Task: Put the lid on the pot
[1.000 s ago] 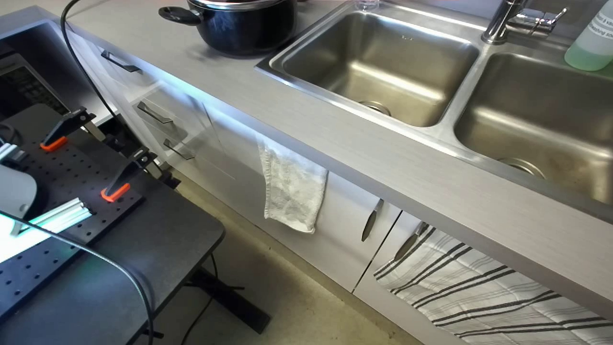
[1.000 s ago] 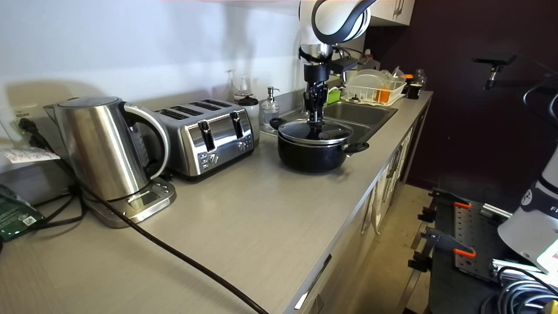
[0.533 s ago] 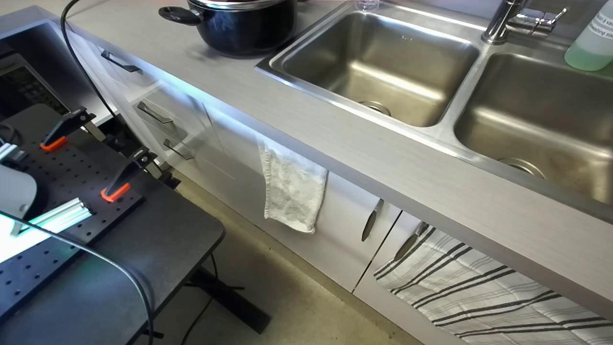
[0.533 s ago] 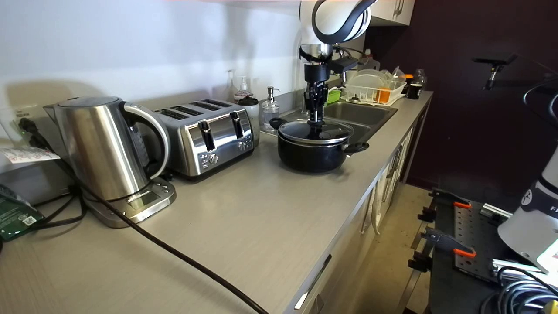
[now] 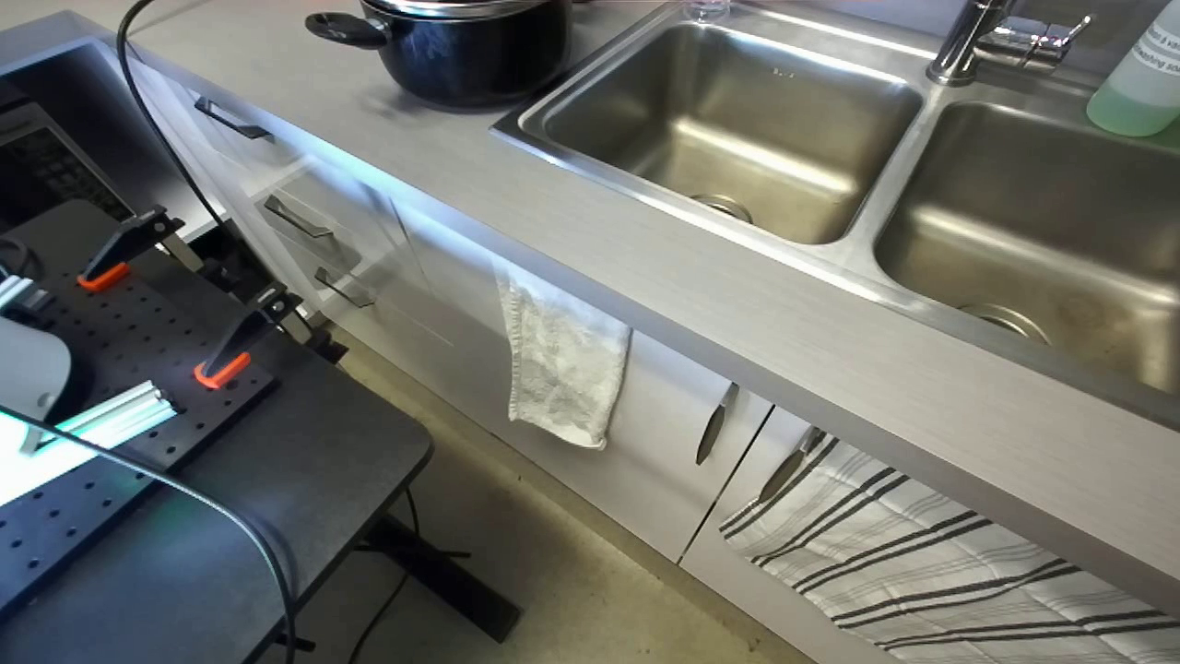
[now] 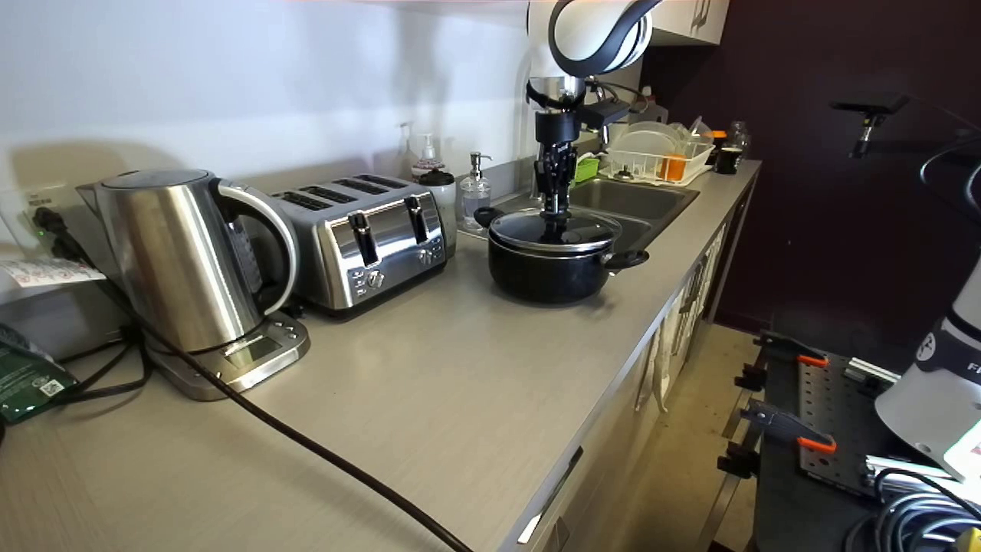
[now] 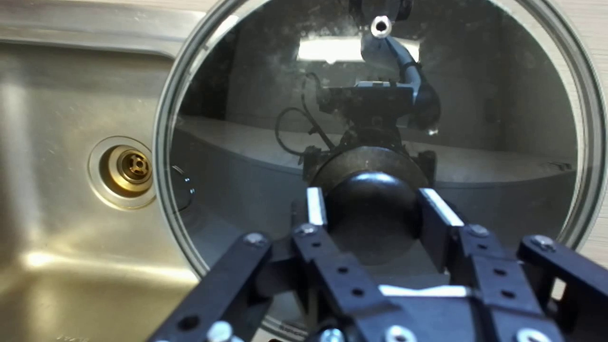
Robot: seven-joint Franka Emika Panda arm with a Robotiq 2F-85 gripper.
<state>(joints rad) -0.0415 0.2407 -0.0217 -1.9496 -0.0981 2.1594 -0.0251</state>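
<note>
Two fingers point(image 7: 317, 208) of a gripper point(image 7: 376, 208) held a glass lid point(image 7: 266, 156) by its knob point(image 7: 373, 230) over a black pot point(image 6: 546, 277); whether it sat flush was unclear.

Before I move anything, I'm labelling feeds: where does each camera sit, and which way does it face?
Exterior view: seemingly high in front of the counter, facing down at it and the sink; of the robot, only part of its base shows.
Exterior view: near the kettle, facing along the counter to the pot; arm, gripper and base show.
Wrist view: above the gripper, facing down at the lid; fingers show, the arm reflected in it.
Both exterior views share the pot, sink and base.
</note>
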